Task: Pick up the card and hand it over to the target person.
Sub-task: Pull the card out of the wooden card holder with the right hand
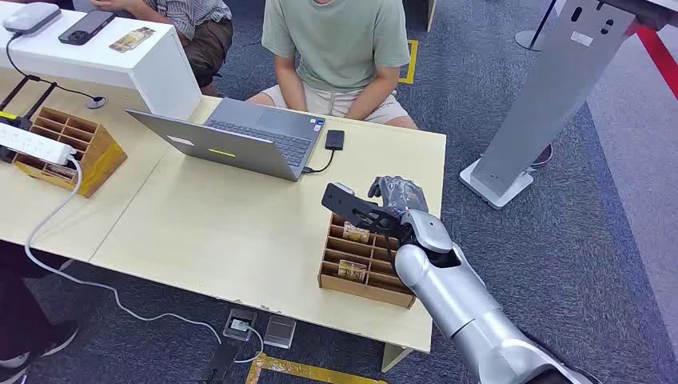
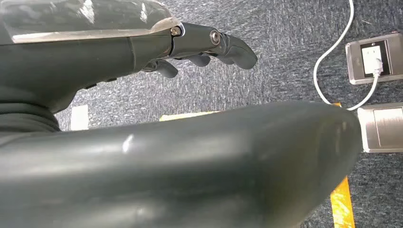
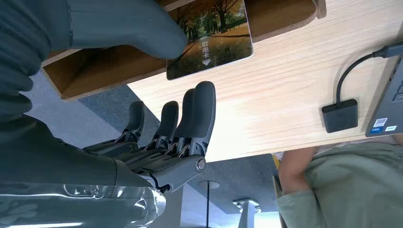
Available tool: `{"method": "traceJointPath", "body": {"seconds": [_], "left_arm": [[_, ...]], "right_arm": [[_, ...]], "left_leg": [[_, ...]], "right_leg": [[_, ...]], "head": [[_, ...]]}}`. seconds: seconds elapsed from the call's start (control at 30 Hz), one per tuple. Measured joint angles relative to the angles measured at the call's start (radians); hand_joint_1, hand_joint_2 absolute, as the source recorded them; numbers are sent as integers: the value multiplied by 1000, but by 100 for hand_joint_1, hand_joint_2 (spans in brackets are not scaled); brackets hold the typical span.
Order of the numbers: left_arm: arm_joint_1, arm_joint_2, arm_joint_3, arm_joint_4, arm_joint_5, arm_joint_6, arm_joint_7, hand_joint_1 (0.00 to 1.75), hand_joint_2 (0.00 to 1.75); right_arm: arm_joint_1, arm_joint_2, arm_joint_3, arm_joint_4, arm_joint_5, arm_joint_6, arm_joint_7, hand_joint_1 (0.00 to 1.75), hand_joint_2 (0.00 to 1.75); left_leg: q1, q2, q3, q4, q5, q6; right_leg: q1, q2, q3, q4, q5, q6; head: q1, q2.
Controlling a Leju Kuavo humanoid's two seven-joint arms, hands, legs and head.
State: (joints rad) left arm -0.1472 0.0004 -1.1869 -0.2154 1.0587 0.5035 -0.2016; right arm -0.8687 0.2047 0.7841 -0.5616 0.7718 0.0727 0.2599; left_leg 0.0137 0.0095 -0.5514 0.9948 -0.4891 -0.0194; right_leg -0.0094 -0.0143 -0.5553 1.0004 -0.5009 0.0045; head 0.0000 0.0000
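Observation:
A wooden compartment box (image 1: 364,290) stands on the table near its front right corner, with cards (image 1: 356,233) upright in it. My right hand (image 1: 396,196) hovers over the box's far end. In the right wrist view a card (image 3: 211,40) printed with autumn trees sticks out of the box (image 3: 109,66). The thumb (image 3: 142,31) lies against one face of the card, and the fingers (image 3: 199,114) are spread on its other side, a small gap away. A person in a green shirt (image 1: 336,44) sits across the table. My left hand (image 2: 204,47) hangs over the carpet, holding nothing.
An open laptop (image 1: 240,140) with a black adapter (image 1: 335,139) sits mid-table in front of the person. A second wooden box (image 1: 76,148) and a power strip (image 1: 28,142) lie at the left. A grey stand (image 1: 552,96) rises on the right. Floor sockets (image 1: 256,326) sit below the table edge.

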Motion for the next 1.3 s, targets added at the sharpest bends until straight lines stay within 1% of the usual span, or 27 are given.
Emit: {"method": "traceJointPath", "body": {"seconds": [0.4,0.6,0.73,1.1,1.3], "left_arm": [[1,0,1,-1,-1,-2,0,0,0],[1,-1,3,0,-1,-1,-1,0,0],[1,-1,3,0,-1,-3,4,0,0],[2,-1,8,-1,3,-5,3,0,0],[4,-3,15,0,6,-3,-9,0,0]], "right_arm": [[2,14,-5,12,-8,4,-13,99,175],[7,17,-6,22,-8,2,-21,111,175],[8,18,-6,22,-8,0,-23,122,175],[15,19,-7,33,-8,-7,-36,130,175],[5,19,-21,37,-12,-31,-59,135,175]], "left_leg": [[0,0,0,0,0,0],[0,0,1,-1,0,0],[0,0,0,0,0,0],[0,0,1,-1,0,0],[0,0,1,-1,0,0]], "right_leg": [[0,0,0,0,0,0],[0,1,1,-1,0,0],[0,0,0,0,0,0],[0,0,1,-1,0,0],[0,0,1,-1,0,0]], "head": [[0,0],[0,0],[0,0],[0,0],[0,0]]}}
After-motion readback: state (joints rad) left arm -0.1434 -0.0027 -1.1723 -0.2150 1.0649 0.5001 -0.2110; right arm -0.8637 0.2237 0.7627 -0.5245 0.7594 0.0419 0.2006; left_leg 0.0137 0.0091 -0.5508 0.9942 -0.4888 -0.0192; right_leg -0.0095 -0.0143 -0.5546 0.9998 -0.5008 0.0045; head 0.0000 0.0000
